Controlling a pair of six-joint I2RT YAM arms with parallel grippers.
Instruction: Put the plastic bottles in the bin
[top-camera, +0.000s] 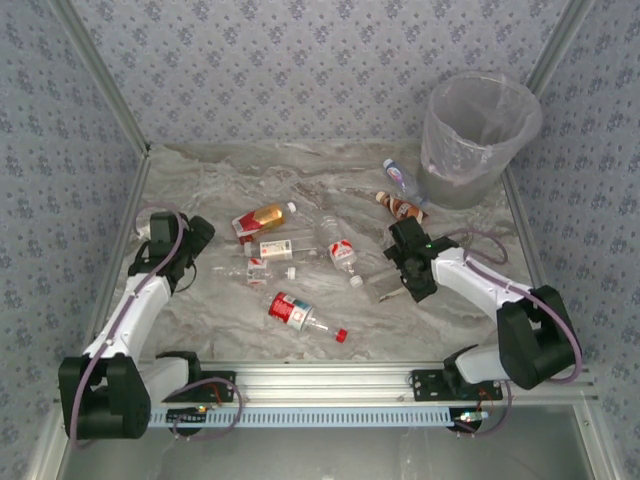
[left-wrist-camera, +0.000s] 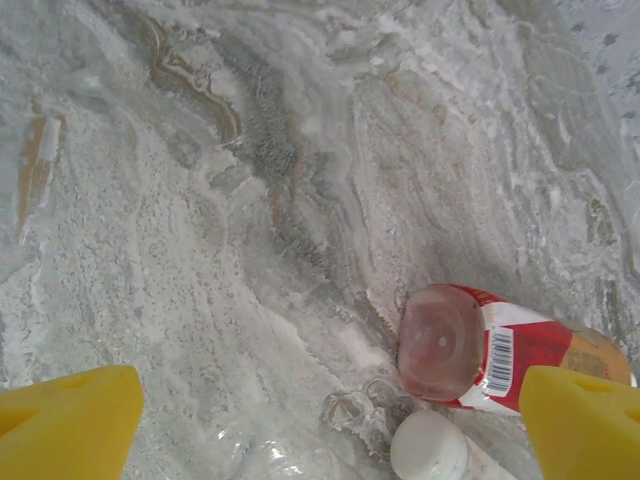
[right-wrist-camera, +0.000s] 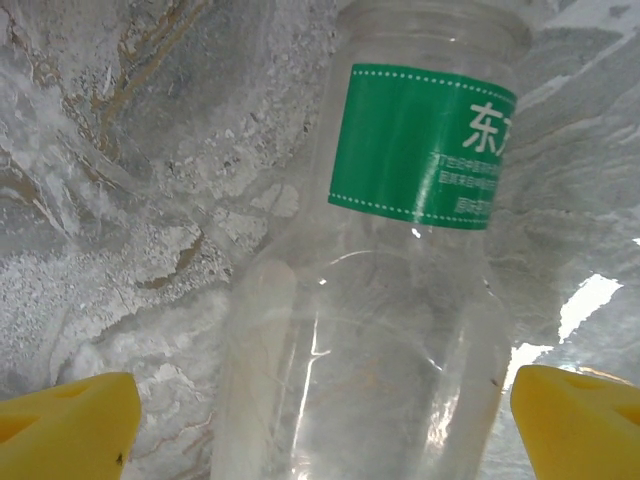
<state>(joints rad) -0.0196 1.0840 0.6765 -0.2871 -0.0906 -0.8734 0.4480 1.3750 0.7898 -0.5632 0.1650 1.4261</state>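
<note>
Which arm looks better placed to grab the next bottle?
The right, probably: its open jaws straddle the clear plastic bottle with the green label, and the tall translucent grey-white bin stands nearer it.

Light even and diffuse, fairly bright, from above. Overhead view soft, fine detail lost; faint shadow at the foot of the bin (top-camera: 478, 135). Right wrist: clear bottle (right-wrist-camera: 380, 300) very close, slightly soft, with a blown-out white patch to its right. Left wrist: tabletop (left-wrist-camera: 250, 200) grain crisp mid-frame.
</note>
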